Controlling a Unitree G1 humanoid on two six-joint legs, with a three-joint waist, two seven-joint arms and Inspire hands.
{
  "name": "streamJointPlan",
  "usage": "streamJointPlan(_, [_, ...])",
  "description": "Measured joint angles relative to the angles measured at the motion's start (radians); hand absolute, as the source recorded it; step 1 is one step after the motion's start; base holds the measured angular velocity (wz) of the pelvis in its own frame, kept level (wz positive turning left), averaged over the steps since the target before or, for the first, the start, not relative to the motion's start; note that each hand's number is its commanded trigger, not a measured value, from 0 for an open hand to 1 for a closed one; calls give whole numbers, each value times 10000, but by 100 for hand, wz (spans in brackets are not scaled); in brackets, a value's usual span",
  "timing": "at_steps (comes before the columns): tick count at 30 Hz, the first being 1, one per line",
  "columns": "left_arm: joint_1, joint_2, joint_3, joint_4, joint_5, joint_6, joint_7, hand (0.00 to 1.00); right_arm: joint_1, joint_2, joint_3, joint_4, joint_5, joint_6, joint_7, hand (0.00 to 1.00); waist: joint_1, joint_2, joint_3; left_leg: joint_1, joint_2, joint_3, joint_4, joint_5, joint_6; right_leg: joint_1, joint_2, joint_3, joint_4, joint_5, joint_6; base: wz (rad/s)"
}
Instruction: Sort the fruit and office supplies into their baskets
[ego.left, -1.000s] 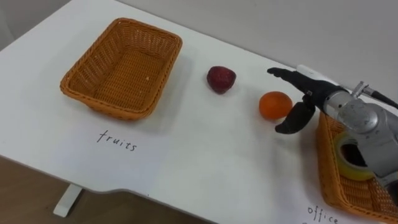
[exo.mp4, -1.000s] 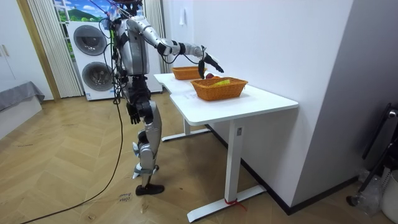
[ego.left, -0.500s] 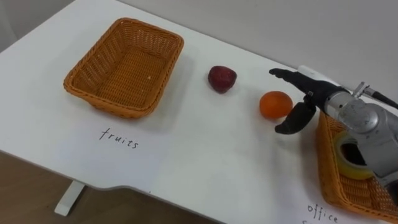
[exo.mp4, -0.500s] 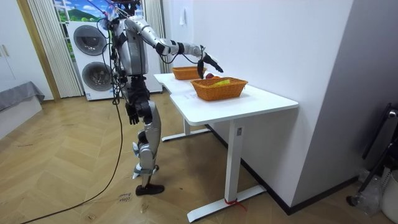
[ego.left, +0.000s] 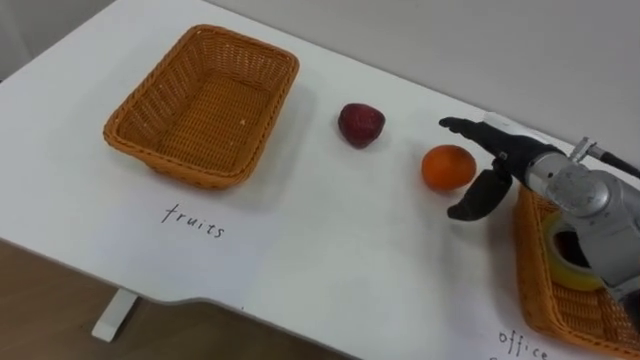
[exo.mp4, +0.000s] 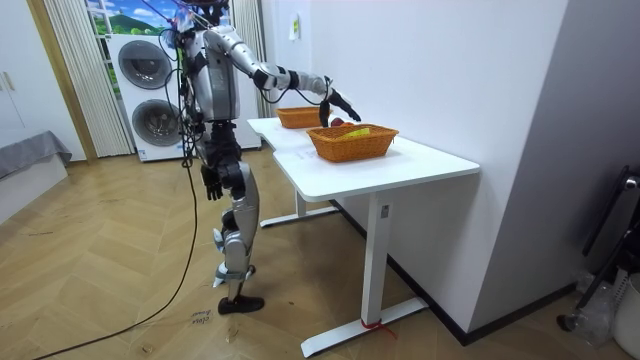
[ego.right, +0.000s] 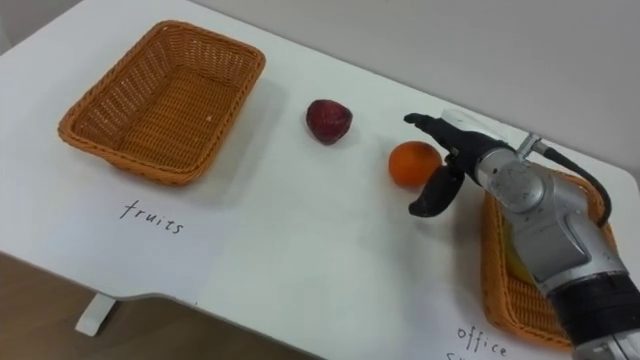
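Note:
An orange (ego.left: 447, 167) (ego.right: 414, 163) lies on the white table right of a dark red fruit (ego.left: 361, 124) (ego.right: 328, 120). My right hand (ego.left: 488, 165) (ego.right: 448, 158) is open just right of the orange, fingers stretched over its far side and thumb hanging near its front, a small gap between. The empty wicker basket (ego.left: 205, 105) (ego.right: 165, 100) labelled fruits stands at the left. The office basket (ego.left: 562, 275) (ego.right: 505, 275) at the right holds a tape roll (ego.left: 570, 250), partly hidden by my forearm. My left hand (exo.mp4: 212, 181) hangs by my side in the room view.
The table's (ego.left: 330, 250) front edge runs along the bottom of the eye views, with the floor below. A wall stands just behind the table. In the room view, washing machines (exo.mp4: 150, 90) stand behind me.
The picture has shifted slightly right and up. My right hand has eased a little to the right beside the orange; the fruits have stayed where they were.

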Motion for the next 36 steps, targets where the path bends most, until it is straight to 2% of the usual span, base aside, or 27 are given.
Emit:
streamJointPlan(5, [40,-2,2,-13,12,25,-112,0,0,1,0,5,1,0,-67,0,115,23,17,-8,-6,-53,3,0,0,9,-1,-11,-1,0,0,0])
streamJointPlan(12, [46,-17,-3,-42,243,149,-125,0,0,2,-1,226,2,-10,-413,0,106,37,26,-132,-7,-163,49,-3,-5,4,-5,-155,-1,0,0,6])
streamJointPlan(19, [59,-17,3,-181,237,346,-164,0,0,29,0,666,1,37,-823,0,328,44,17,-182,-3,-171,61,-2,-8,-47,-3,-154,3,1,-1,0])
streamJointPlan(30, [77,-15,3,-180,206,423,-159,0,0,31,41,959,-66,191,-950,0,341,18,0,-110,-8,-189,97,0,-6,24,-12,-207,2,1,-1,0])
streamJointPlan(36, [75,-13,6,-178,215,418,-81,0,0,31,373,1071,-317,215,-1102,0,333,0,0,-97,-5,-184,51,0,-7,40,-14,-206,7,1,-1,0])
